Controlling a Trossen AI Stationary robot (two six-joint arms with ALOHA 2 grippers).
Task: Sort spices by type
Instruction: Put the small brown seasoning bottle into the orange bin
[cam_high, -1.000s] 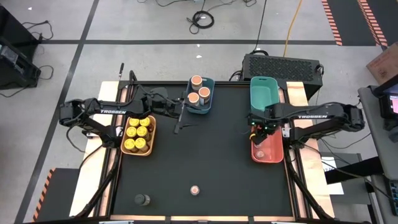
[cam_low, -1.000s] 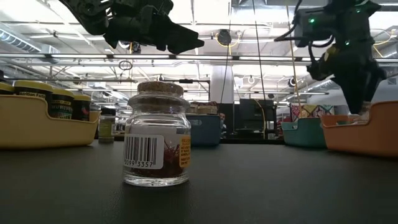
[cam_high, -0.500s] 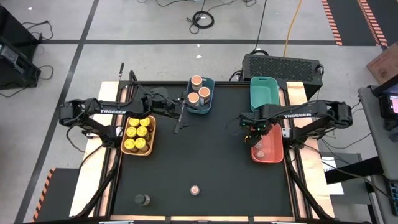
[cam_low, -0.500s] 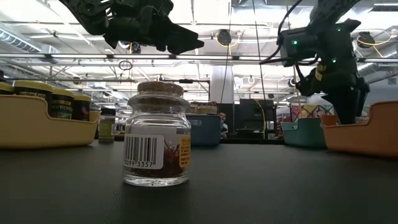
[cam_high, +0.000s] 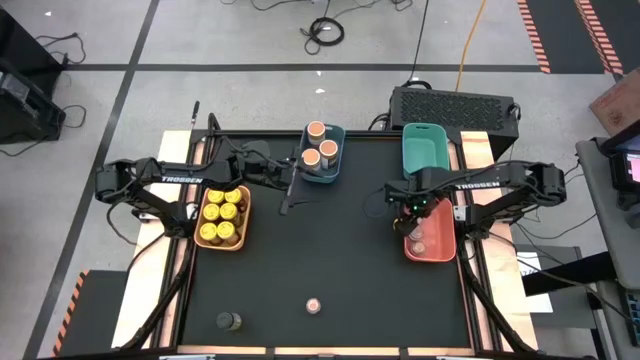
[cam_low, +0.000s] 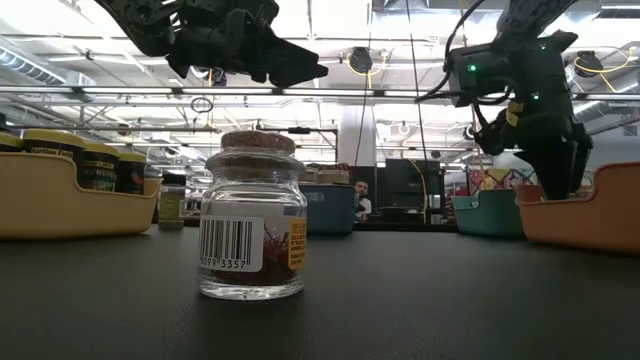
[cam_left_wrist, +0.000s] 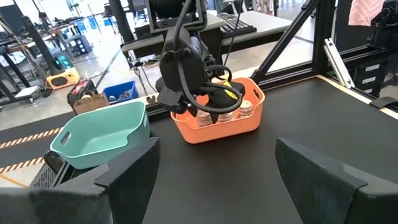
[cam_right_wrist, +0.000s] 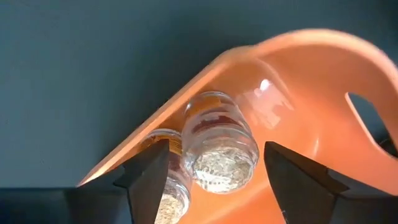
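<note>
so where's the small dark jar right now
In the high view the small dark jar stands alone near the table's front-left corner, left of the cork-topped jar and well below the yellow bin.

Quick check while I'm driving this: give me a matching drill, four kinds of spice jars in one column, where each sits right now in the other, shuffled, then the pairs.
Column one:
1. yellow-lidded jars
2. peach-topped jars
3. dark olive jar
4. cork-topped jars under the right gripper

Column two:
A. blue bin
B. loose on the table, near its front left corner
C. orange bin
D. yellow bin

Pairs: 1-D, 2-A, 3-B, 4-C
</note>
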